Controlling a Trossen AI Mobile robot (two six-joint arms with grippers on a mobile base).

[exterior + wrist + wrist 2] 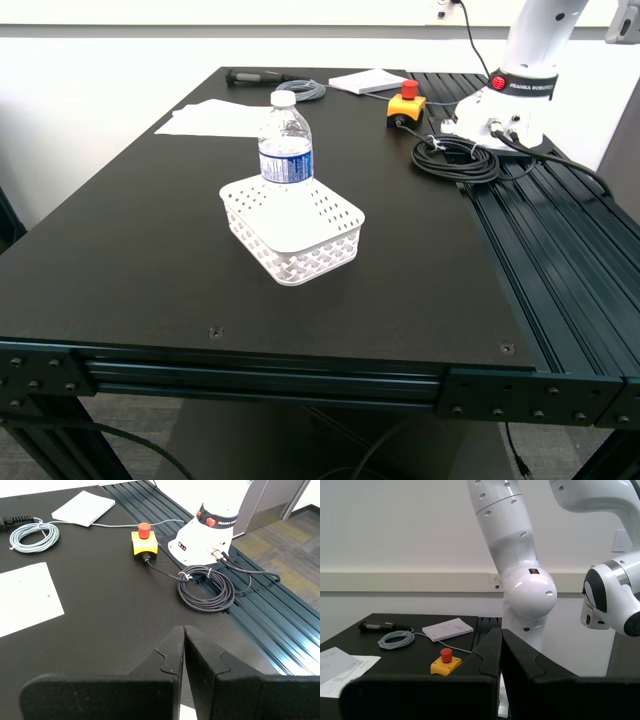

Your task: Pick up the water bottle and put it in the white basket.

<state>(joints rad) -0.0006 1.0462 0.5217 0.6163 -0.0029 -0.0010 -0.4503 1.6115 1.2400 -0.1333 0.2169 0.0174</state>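
1. Ribbed clear bottle [286,141] stands upright in the perforated white basket [293,229], mid matte-black tabletop [130,260].
2. First claw [184,630] and second claw [500,631] both pressed together, empty.
3. Bare tabletop surrounds the basket.

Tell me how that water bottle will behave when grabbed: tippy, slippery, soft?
The water bottle stands upright, tall and narrow in the white basket, so a sideways nudge would likely tip it. Its clear ribbed wall probably flexes under a squeeze. Being round, it may roll once down. I cannot tell how full it is.
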